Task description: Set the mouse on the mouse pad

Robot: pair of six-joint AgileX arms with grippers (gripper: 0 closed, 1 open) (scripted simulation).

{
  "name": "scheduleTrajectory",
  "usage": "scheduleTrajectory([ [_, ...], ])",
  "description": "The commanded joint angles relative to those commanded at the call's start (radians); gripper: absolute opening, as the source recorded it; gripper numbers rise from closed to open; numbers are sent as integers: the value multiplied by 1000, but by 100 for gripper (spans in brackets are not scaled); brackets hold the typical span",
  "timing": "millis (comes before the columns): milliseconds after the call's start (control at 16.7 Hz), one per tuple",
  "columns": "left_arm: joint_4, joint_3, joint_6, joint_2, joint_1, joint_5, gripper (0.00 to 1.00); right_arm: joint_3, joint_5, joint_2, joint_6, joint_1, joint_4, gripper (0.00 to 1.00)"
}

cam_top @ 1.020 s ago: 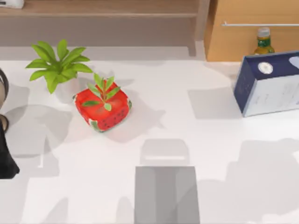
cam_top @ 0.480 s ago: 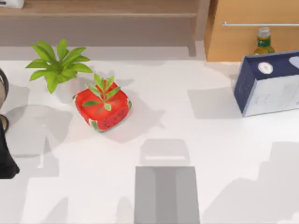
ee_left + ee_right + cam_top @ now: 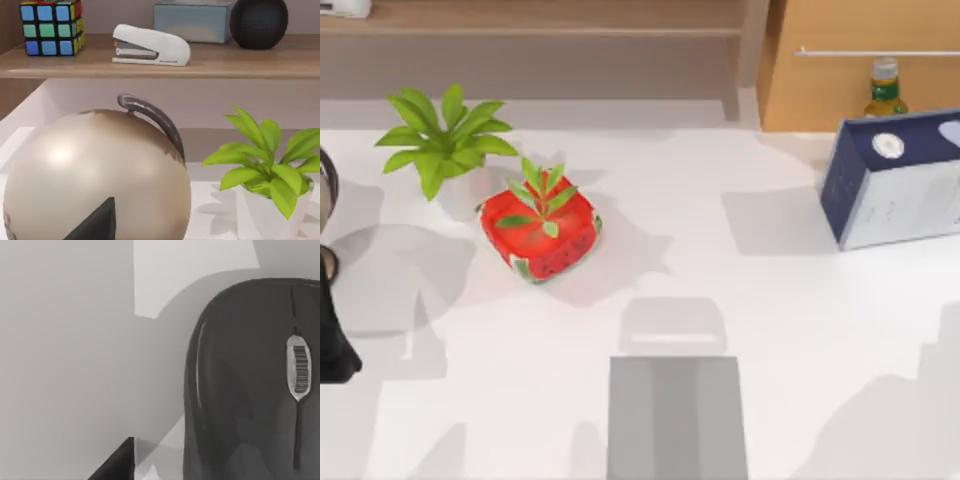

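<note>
Dark grey mouse point(image 3: 250, 385): you find it close under the right claw's wrist camera, lying on the white table point(image 3: 770, 300), its long axis running along the scroll wheel point(image 3: 298, 367). One dark tip of that claw point(image 3: 115, 462) pokes in beside it; whether the jaws stand apart or together cannot be told, and nothing shows them touching the mouse.

Grey pad point(image 3: 677, 417): flat, bare, at the near edge of the table in the top view. How far it lies from the right claw cannot be judged.

Left claw: parked, facing a globe point(image 3: 95, 175), one tip point(image 3: 97, 222) showing; jaw state cannot be told. The right arm is plainly the nearer to the mouse.

Containers: red pot point(image 3: 539, 233) holds a green sprig; a white pot point(image 3: 272, 212) holds a leafy plant point(image 3: 440, 137).
</note>
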Motion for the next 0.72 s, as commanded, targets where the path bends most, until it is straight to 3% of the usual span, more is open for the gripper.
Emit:
scheduleTrajectory([
  [360,0,0,0,0,0,0,100,3,-1,16,26,27,19,100],
  [720,0,0,0,0,0,0,100,3,-1,16,26,27,19,55],
])
